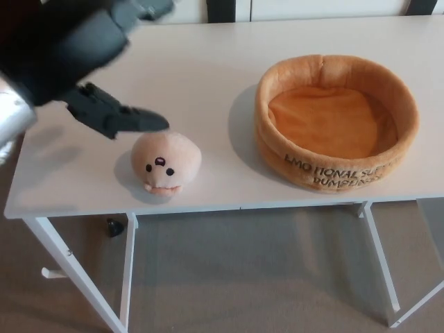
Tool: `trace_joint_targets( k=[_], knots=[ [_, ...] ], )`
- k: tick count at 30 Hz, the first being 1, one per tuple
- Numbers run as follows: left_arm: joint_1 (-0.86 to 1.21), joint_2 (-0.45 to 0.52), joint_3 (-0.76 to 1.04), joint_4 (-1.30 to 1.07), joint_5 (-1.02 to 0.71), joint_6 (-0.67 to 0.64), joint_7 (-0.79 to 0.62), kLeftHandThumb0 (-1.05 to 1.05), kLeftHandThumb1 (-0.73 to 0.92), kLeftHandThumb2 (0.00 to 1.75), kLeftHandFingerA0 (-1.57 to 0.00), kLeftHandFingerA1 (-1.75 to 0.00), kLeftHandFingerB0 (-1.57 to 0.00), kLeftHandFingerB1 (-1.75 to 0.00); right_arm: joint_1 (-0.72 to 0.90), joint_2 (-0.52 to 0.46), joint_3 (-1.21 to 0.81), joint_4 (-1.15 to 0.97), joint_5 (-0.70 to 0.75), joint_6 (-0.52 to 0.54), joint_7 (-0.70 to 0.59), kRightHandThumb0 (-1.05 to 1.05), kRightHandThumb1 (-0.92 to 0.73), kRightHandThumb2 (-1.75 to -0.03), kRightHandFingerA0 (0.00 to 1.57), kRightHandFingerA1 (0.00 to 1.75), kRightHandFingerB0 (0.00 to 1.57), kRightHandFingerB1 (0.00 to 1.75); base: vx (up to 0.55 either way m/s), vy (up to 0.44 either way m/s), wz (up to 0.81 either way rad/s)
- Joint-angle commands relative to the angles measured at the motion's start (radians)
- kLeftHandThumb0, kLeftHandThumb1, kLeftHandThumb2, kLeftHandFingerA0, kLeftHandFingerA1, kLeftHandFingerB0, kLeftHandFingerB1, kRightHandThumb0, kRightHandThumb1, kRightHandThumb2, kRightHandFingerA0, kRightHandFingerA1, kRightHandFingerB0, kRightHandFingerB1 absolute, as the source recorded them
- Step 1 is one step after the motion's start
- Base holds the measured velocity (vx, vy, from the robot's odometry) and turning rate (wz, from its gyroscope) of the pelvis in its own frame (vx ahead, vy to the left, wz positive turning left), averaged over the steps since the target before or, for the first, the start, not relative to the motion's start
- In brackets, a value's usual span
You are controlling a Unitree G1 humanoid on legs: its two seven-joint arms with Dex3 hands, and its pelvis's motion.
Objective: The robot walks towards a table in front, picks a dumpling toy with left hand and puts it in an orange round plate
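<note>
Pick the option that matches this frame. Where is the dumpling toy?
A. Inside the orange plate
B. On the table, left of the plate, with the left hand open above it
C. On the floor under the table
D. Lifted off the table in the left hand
B. The dumpling toy sits on the table, apart from the empty orange plate, while the left hand is above it with fingers spread, not gripping it.
</note>
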Motion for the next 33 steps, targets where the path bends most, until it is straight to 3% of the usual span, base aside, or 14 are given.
trace_joint_targets(
  k=[1,2,4,14,15,16,17,19,21,23,24,25,26,33],
  knots=[
    [-0.089,0.040,-0.215,0.096,0.223,0.306,-0.313,-0.16,0.40,0.67,0.00,-0.02,0.00,-0.14,0.008,-0.024,0.012,-0.001,-0.014,0.019,-0.006,-0.40,-0.66,-0.60,0.75,0.49,0.42,0.34,0.00,0.000,0.00],
    [-0.102,0.032,-0.229,0.112,0.228,0.322,-0.319,-0.24,0.36,0.63,0.00,0.00,0.00,-0.12,0.005,-0.024,0.014,0.002,-0.016,0.026,-0.006,-0.48,-0.54,-0.84,0.68,0.62,0.35,0.48,0.00,0.000,0.00],
    [-0.114,0.024,-0.241,0.124,0.235,0.338,-0.323,-0.30,0.35,0.63,0.00,0.00,0.00,-0.13,0.005,-0.024,0.015,0.002,-0.016,0.029,-0.002,-0.42,-0.67,-0.60,0.73,0.50,0.40,0.34,0.00,0.000,0.00],
    [-0.182,-0.032,-0.345,0.158,0.364,0.395,-0.356,-0.61,0.41,0.76,0.00,0.00,0.00,-0.10,0.020,-0.025,0.012,-0.008,-0.011,0.011,-0.003,-0.41,-0.66,-0.60,0.75,0.50,0.42,0.34,0.00,0.000,0.00],
    [-0.190,-0.041,-0.355,0.162,0.378,0.407,-0.362,-0.60,0.41,0.76,0.00,0.00,0.00,-0.09,0.021,-0.025,0.012,-0.011,-0.010,0.014,0.000,-0.48,-0.54,-0.85,0.68,0.61,0.35,0.48,0.00,0.000,0.00],
    [-0.194,-0.047,-0.359,0.165,0.385,0.413,-0.364,-0.60,0.41,0.76,0.00,0.00,0.00,-0.09,0.021,-0.024,0.013,-0.014,-0.010,0.015,0.002,-0.48,-0.54,-0.85,0.68,0.61,0.35,0.48,0.00,0.000,0.00],
    [-0.201,-0.059,-0.367,0.175,0.398,0.421,-0.365,-0.60,0.41,0.76,0.00,0.00,0.00,-0.10,0.023,-0.024,0.013,-0.016,-0.011,0.015,0.001,-0.39,-0.67,-0.60,0.74,0.51,0.42,0.34,0.00,0.000,0.00],
    [-0.203,-0.065,-0.369,0.180,0.403,0.424,-0.365,-0.60,0.41,0.76,0.00,0.00,0.00,-0.10,0.024,-0.024,0.014,-0.017,-0.011,0.013,-0.001,-0.39,-0.67,-0.60,0.74,0.51,0.42,0.34,0.00,0.000,0.00],
    [-0.197,-0.088,-0.375,0.208,0.438,0.412,-0.328,-0.74,0.36,0.57,0.00,0.00,0.00,-0.09,0.023,-0.023,0.016,-0.013,-0.013,0.015,-0.002,-0.48,-0.54,-0.85,0.68,0.62,0.35,0.48,0.00,0.000,0.00],
    [-0.195,-0.099,-0.377,0.218,0.462,0.409,-0.315,-0.74,0.36,0.57,0.00,0.00,0.00,-0.09,0.021,-0.024,0.017,-0.010,-0.013,0.015,-0.002,-0.48,-0.54,-0.85,0.68,0.62,0.35,0.48,0.00,0.000,0.00],
    [-0.193,-0.108,-0.376,0.227,0.480,0.400,-0.306,-0.75,0.39,0.54,0.00,0.00,0.00,-0.07,0.020,-0.024,0.017,-0.008,-0.013,0.016,-0.003,-0.41,-0.66,-0.60,0.74,0.52,0.42,0.34,0.00,0.000,0.00],
    [-0.192,-0.111,-0.375,0.230,0.486,0.398,-0.305,-0.75,0.39,0.54,0.00,0.00,0.00,-0.07,0.020,-0.024,0.018,-0.007,-0.014,0.016,-0.003,-0.41,-0.66,-0.60,0.74,0.52,0.42,0.34,0.00,0.000,0.00],
    [-0.185,-0.126,-0.371,0.243,0.496,0.389,-0.285,-0.66,0.42,0.80,0.00,0.00,0.00,-0.08,0.017,-0.025,0.017,-0.009,-0.013,0.015,-0.001,-0.41,-0.66,-0.60,0.75,0.51,0.42,0.34,0.00,0.000,0.00],
    [-0.158,-0.164,-0.368,0.266,0.563,0.373,-0.250,-0.81,0.37,0.62,0.00,0.00,0.00,-0.10,0.013,-0.023,0.014,-0.004,-0.009,0.021,0.005,-0.42,-0.66,-0.60,0.76,0.51,0.42,0.34,0.00,0.000,0.00]
  ],
)
